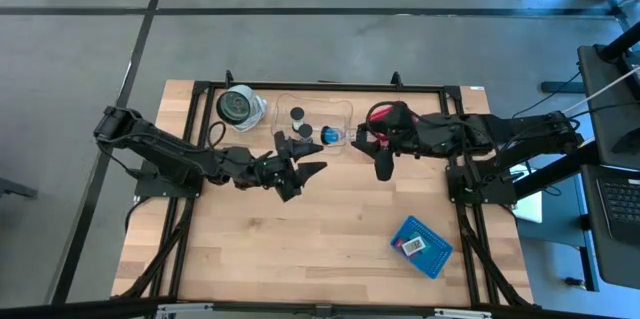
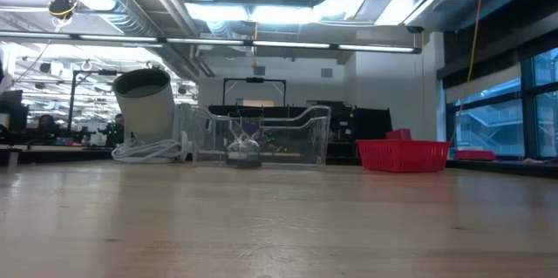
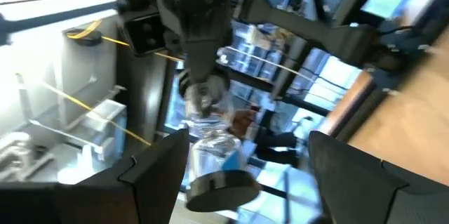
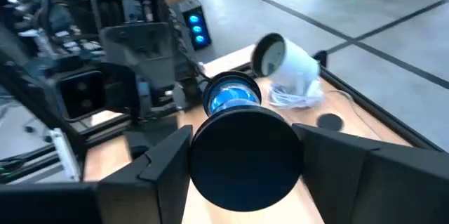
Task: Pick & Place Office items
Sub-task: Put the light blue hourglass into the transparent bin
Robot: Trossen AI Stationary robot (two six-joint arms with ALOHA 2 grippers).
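Two black cylinders (image 1: 297, 115) already lie in the clear tray (image 1: 345, 109); the right tool (image 1: 383, 169) grips a clear and blue cylinder with black ends (image 4: 245, 155) above the bench (image 1: 320, 249), undelivered. Left tool (image 1: 300, 159) hovers open.

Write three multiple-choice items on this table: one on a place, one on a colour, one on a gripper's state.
1. The blue box lies:
A in the clear tray
B on bare wood on the right arm's side
C in the basket

2. The mesh basket is:
A red
B green
C white

3. The left gripper is:
A shut on the box
B out of view
C open and empty

Answers:
1. B, the box lies alone on the table.
2. A, the low view shows it red.
3. C, its fingers are spread above the wood.
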